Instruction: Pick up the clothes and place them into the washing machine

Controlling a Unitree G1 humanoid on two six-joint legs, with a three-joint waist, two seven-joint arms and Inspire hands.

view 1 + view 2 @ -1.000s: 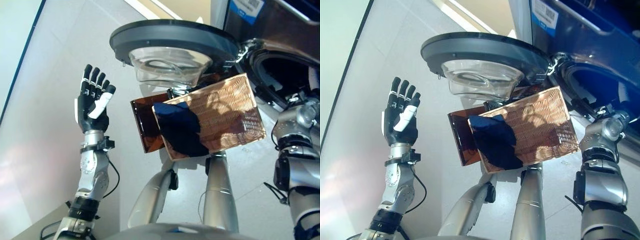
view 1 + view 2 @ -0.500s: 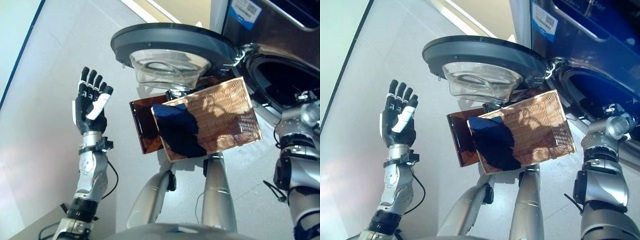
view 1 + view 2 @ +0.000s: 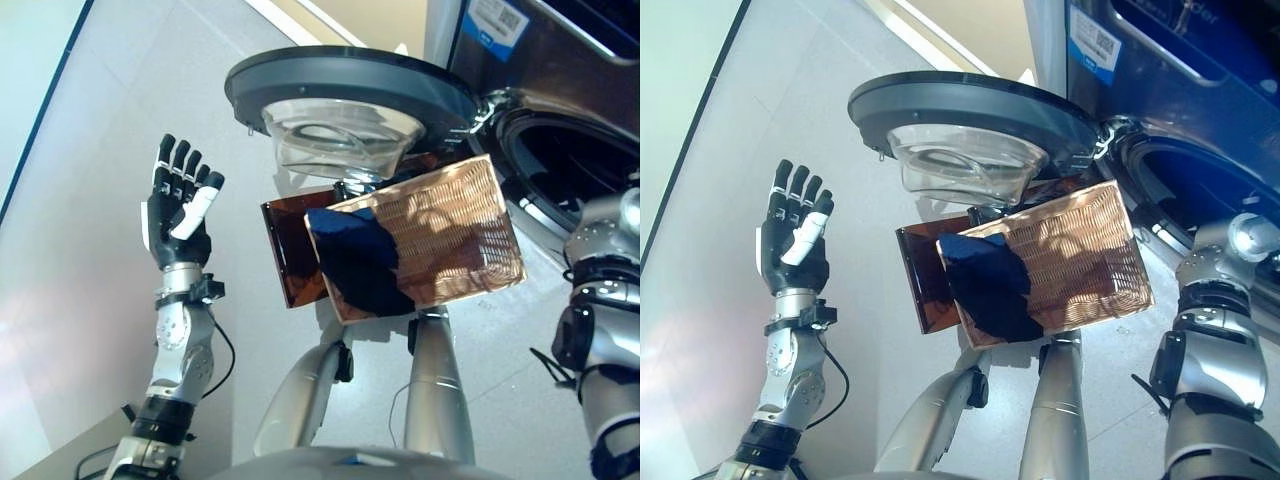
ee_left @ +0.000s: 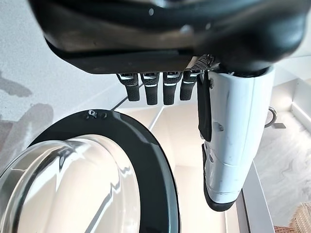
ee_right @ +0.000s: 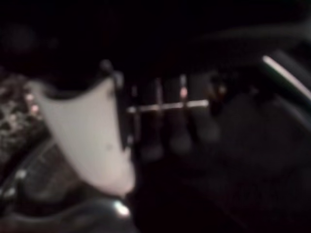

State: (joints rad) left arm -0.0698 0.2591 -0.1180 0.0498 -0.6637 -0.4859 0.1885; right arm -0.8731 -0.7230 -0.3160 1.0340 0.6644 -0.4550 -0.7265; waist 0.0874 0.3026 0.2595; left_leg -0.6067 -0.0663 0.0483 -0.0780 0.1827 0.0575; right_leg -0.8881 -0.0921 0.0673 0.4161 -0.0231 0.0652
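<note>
A dark blue garment [image 3: 360, 262] lies in the left end of a wicker basket [image 3: 465, 235] that stands on the floor below the washing machine. The machine's round door [image 3: 350, 88] is swung wide open, and its dark drum opening [image 3: 572, 165] shows at the right. My left hand [image 3: 178, 212] is raised at the left with straight fingers and holds nothing. My right arm reaches toward the drum, so the eye views do not show its hand. In the right wrist view my right hand [image 5: 92, 131] is in darkness, its fingers stretched out in a row with nothing clearly in them.
A brown translucent panel [image 3: 288, 250] lies against the basket's left side. Pale floor [image 3: 90, 300] spreads out to the left. The door's glass bowl [image 4: 63, 189] also shows past my left hand.
My right forearm has shifted to the right, toward the drum, and less of it shows now. The left hand and the garment stay where they were.
</note>
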